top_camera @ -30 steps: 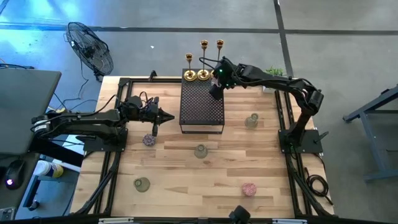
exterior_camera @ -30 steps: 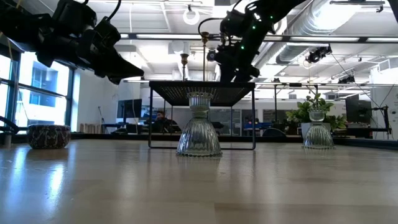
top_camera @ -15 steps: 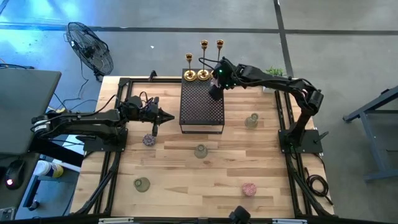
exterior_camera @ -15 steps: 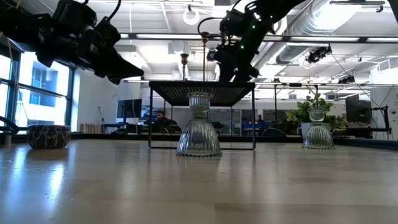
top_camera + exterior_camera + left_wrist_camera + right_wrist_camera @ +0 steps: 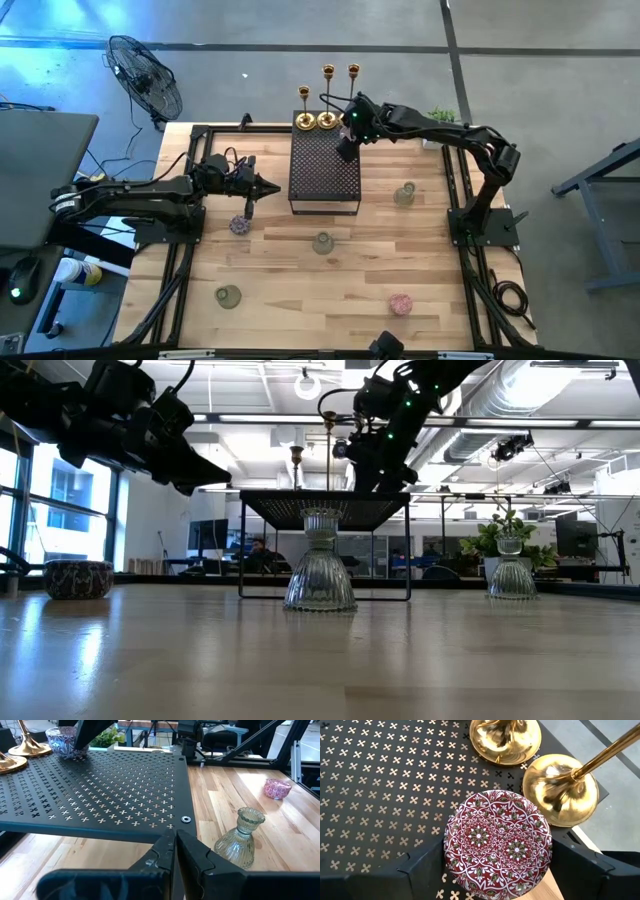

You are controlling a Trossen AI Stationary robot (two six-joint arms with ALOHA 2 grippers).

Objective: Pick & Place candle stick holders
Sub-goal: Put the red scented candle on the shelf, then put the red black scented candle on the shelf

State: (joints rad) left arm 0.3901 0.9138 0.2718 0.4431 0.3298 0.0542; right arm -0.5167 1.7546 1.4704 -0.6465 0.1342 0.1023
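Three gold candlesticks (image 5: pixel 327 95) stand by their round bases at the far end of the black mesh stand (image 5: pixel 324 170). Two of the bases (image 5: pixel 560 782) show in the right wrist view. My right gripper (image 5: pixel 345 143) is over that end, shut on a small red-patterned glass cup (image 5: pixel 497 845). My left gripper (image 5: pixel 270 186) is shut and empty, hovering by the stand's left side. Other glass cups stand on the table: a purple one (image 5: pixel 240 225), pale green ones (image 5: pixel 322 242) (image 5: pixel 404 193) (image 5: pixel 228 296), and a pink one (image 5: pixel 400 303). My right gripper has the cup's round wall (image 5: pixel 455 850) between its two fingers (image 5: pixel 420 870), one on each side. The fingers come from above, slanting down. The cup sits upright; in the left wrist view its bottom (image 5: pixel 65 754) seems to rest on the stand's mesh top.
A small potted plant (image 5: pixel 443 115) stands at the table's far right. Black frame rails (image 5: pixel 180 250) run along the table's left and right sides. A fan (image 5: pixel 145 80) stands beyond the far left corner.
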